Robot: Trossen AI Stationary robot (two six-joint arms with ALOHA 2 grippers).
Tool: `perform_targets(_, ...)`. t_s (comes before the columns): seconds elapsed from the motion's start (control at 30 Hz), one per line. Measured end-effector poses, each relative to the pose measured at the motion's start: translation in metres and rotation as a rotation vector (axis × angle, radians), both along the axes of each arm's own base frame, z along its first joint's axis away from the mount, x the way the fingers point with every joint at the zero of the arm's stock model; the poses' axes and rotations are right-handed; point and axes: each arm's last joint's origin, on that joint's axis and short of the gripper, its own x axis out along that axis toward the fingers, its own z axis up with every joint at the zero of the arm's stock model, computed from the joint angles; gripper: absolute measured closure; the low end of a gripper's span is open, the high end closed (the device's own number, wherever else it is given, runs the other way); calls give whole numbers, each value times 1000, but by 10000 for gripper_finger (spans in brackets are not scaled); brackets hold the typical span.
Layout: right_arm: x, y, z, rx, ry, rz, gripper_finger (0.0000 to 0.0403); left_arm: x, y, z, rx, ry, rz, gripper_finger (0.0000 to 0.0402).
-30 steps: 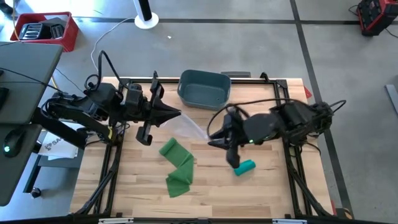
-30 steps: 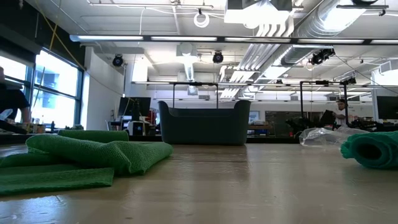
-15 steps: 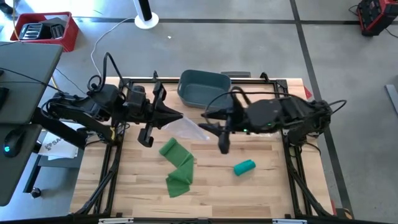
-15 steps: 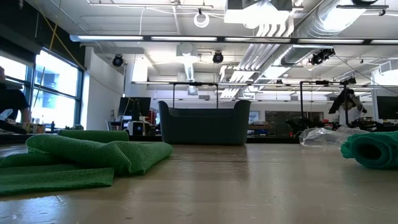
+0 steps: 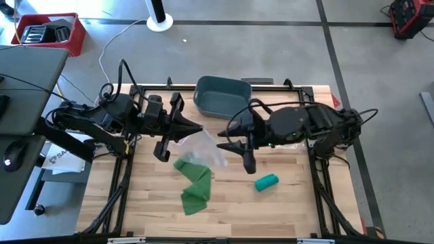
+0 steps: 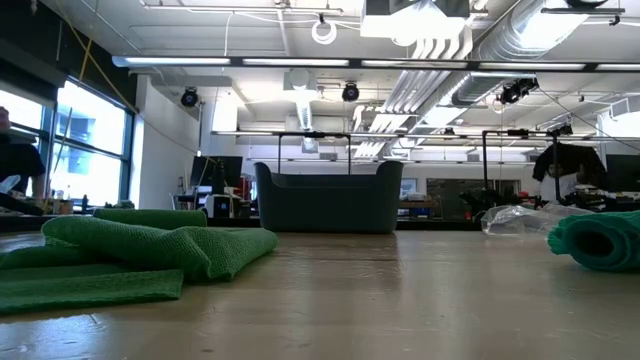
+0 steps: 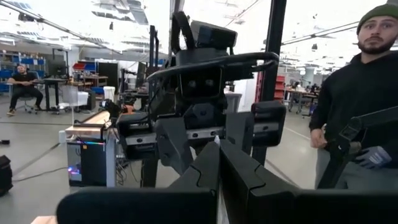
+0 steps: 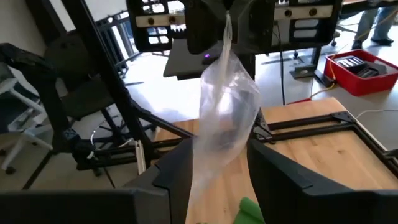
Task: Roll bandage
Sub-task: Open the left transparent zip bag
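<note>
An unrolled green bandage (image 5: 193, 179) lies in loose folds on the wooden table, left of centre. A rolled teal bandage (image 5: 266, 181) lies on its side to the right of it. My left gripper (image 5: 198, 129) is up above the table, shut on a clear plastic bag (image 5: 203, 148) that hangs under it. My right gripper (image 5: 224, 141) faces it from the right, open, with one finger (image 8: 177, 171) on each side of the hanging bag (image 8: 227, 106). No gripper touches either bandage. My left gripper pinches the bag's gathered top edge (image 8: 227, 28) between its two shut fingers, which come level from the table's left. The bag hangs slack below them, clear of the table. My right gripper stands about the bag's lower part; I cannot tell whether its fingers touch it.
A grey bin (image 5: 222, 95) stands at the table's far edge, behind both grippers. Crumpled clear plastic (image 6: 515, 218) lies on the table's right side. A person (image 7: 364, 106) stands beyond the table. There is bare wood along the near edge.
My right gripper has risen a little, moved toward the left gripper and rolled at the wrist, uncovering the teal roll. The bag, earlier drawn out sideways between the two grippers, now hangs lower and looser under the left gripper.
</note>
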Motion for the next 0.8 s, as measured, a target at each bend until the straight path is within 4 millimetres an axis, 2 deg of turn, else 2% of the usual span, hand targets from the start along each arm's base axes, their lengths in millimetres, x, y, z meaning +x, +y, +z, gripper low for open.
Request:
perform_targets(0.43,1,0,0,8,1,19,261,0,-1,0,-4,2,-19,401)
perform_targets(0.63,-1,0,6,11,-45,26,260,0,-1,0,-3,2,-22,401)
perform_targets(0.8,3,-4,1,14,-12,-13,260,0,-2,-1,2,2,-45,401)
